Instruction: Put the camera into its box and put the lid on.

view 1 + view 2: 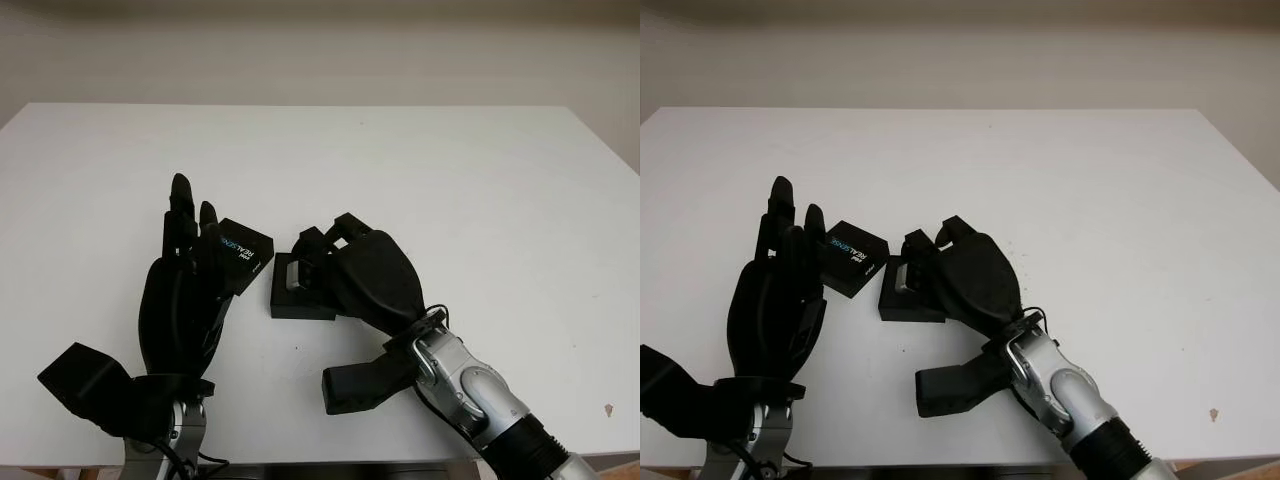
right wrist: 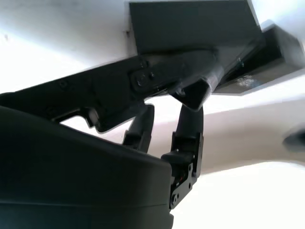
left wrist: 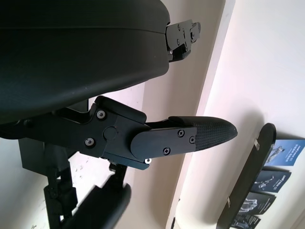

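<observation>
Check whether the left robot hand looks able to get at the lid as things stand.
Probably yes. The left robot hand, open, is raised right beside the lid, which lies on the table next to the box. The right robot hand covers the box, not the lid.

Head pair: looks forward and down on my table [image 1: 420, 170], sharing both hands, slightly offset.
Left wrist: tight against my left hand [image 3: 143, 138], facing a wall.
Right wrist: tight under my right hand [image 2: 143, 90], facing the box [image 2: 190, 24].
</observation>
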Robot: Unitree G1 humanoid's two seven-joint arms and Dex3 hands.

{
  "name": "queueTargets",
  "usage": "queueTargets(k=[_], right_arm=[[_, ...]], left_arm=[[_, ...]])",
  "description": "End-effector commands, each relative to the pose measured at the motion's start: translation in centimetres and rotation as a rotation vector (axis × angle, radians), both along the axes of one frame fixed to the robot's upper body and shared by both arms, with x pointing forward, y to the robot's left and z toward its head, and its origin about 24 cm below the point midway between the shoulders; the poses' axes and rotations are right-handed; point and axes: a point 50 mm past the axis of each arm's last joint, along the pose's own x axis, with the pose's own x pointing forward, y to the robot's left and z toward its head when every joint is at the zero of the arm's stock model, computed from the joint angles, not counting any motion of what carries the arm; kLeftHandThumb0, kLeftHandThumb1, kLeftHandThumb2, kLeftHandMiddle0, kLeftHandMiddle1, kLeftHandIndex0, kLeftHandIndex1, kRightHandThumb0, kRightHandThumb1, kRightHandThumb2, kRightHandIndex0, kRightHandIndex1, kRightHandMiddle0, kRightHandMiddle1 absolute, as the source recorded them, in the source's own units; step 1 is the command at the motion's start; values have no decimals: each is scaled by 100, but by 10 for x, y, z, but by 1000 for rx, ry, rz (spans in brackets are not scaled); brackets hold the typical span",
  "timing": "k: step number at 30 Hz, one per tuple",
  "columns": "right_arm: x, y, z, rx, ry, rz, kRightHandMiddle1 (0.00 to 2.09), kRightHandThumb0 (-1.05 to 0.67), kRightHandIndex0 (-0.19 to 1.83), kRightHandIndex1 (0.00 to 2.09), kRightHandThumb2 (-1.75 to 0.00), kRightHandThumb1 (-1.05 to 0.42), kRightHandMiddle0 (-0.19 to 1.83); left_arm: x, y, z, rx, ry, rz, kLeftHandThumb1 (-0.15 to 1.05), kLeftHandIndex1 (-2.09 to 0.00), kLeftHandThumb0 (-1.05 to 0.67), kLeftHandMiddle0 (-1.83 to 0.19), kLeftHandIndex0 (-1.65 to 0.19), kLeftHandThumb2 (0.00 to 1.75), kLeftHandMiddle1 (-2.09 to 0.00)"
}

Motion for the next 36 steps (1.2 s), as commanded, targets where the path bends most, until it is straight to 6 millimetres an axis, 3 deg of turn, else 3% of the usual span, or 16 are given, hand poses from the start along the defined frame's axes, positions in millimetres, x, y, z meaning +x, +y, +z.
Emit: queueTargets(k=[1, 7, 20, 25, 31, 36], right_arm=[[6, -3, 7, 111, 41, 2, 170, -40, 14, 113, -6, -96, 40], [16, -12, 16, 336, 137, 13, 166, -39, 23, 98, -5, -92, 43], [18, -14, 16, 384, 176, 10, 166, -38, 24, 94, -5, -92, 42], [26, -20, 23, 433, 352, 13, 177, -41, 16, 91, -6, -95, 37], [39, -34, 39, 446, 546, 47, 178, -45, 25, 55, -5, -93, 41], [46, -40, 49, 453, 623, 59, 181, -46, 29, 43, -5, -91, 45]], left_arm=[[-2, -1, 3, -6, -14, -1, 105, -5, -74, 19, 18, 47, -5], [-2, -2, 3, -10, -10, -2, 105, -5, -73, 19, 19, 47, -5], [-3, -2, 3, -13, -6, -2, 105, -4, -73, 19, 19, 47, -5], [-2, -3, 3, -15, 1, 7, 105, -5, -74, 18, 18, 46, -6], [-2, -4, 3, -19, 0, 6, 105, -5, -74, 18, 19, 46, -5], [-1, -4, 3, -20, -4, 5, 105, -5, -74, 19, 19, 46, -5]])
